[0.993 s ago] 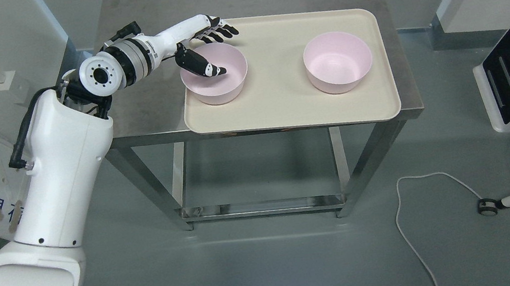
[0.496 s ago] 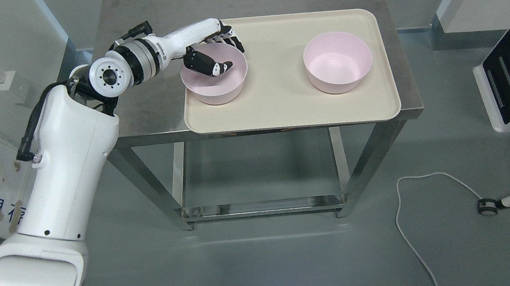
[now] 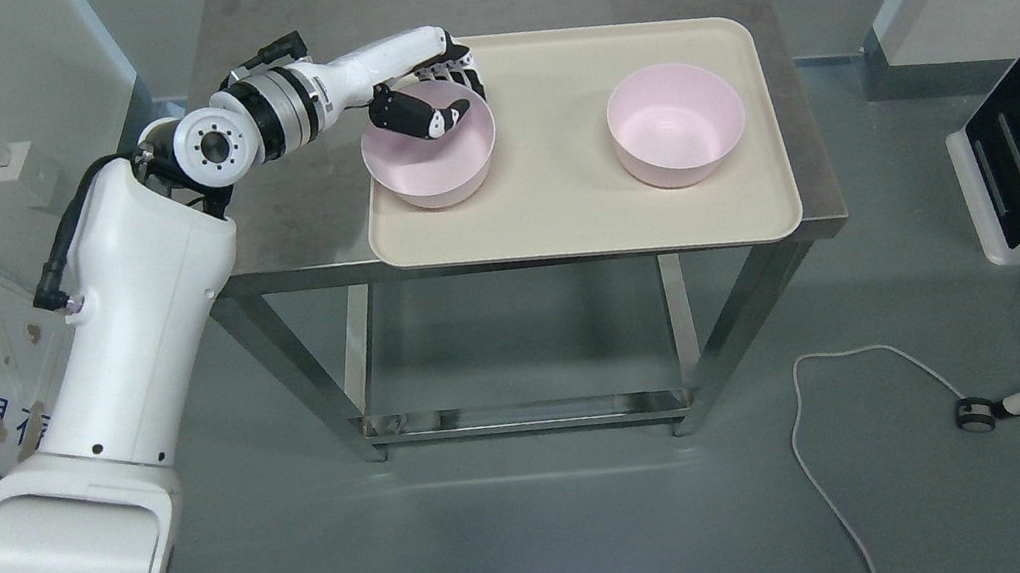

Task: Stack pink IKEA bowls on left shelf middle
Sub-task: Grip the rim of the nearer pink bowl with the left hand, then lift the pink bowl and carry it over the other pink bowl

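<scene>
Gripping near bowl rim, left robot hand was seen clamped; second bowl untouched on tray; stacking not begun.

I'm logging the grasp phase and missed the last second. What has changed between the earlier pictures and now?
The left hand has closed on the far rim of the left pink bowl: its fingers, spread beyond the rim a second ago, have curled down over it, and the thumb has drawn up inside toward them. The bowl has not visibly left its place. The right pink bowl, tray and table stayed put.
</scene>
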Tool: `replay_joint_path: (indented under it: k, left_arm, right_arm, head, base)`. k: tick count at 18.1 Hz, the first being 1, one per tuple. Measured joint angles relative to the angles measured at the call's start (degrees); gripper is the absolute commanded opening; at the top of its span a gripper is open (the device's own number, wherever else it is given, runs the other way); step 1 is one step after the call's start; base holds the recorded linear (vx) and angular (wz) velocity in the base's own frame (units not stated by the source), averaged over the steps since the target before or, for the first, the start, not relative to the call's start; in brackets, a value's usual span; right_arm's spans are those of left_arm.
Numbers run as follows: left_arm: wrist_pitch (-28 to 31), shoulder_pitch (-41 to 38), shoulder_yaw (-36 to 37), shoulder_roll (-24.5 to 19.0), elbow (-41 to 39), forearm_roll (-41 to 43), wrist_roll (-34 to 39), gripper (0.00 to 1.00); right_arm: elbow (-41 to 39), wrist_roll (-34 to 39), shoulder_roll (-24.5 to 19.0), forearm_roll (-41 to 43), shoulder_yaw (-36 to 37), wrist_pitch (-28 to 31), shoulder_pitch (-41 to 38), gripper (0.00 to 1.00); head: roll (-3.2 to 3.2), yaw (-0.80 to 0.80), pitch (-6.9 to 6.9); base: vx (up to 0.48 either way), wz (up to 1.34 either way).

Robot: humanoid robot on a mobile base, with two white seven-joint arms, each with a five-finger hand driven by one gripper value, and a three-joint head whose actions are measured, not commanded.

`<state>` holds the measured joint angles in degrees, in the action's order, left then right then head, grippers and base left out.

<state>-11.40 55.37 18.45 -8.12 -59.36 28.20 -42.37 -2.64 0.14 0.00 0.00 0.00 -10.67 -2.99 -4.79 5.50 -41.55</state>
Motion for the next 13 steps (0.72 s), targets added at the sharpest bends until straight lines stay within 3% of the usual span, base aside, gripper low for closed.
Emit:
replay_joint_path:
  k: [4,8,13]
  left_arm:
    - [-0.2,2.7,-2.0,2.7,0.4,-0.5,-0.8,0.01]
    - [0.2,5.6,1.8,4.4,0.5,-6.0,0.4,0.01]
    - [0.5,9.4,11.8,5.9,1.1,-12.0,11.3,0.02]
  right_arm:
    - [0.0,-0.1,0.0,0.0,0.0,0.0,0.0,1.00]
    - [0.0,-0.3,0.0,0.0,0.0,0.0,0.0,1.00]
    - [0.0,0.0,0.0,0.0,0.0,0.0,0.0,1.00]
  head:
    - [0.00,0.00,0.00]
    - [0.00,0.00,0.00]
    - [0.00,0.00,0.00]
  base:
    - [0.000,0.00]
    - [0.000,0.00]
    - [0.000,0.00]
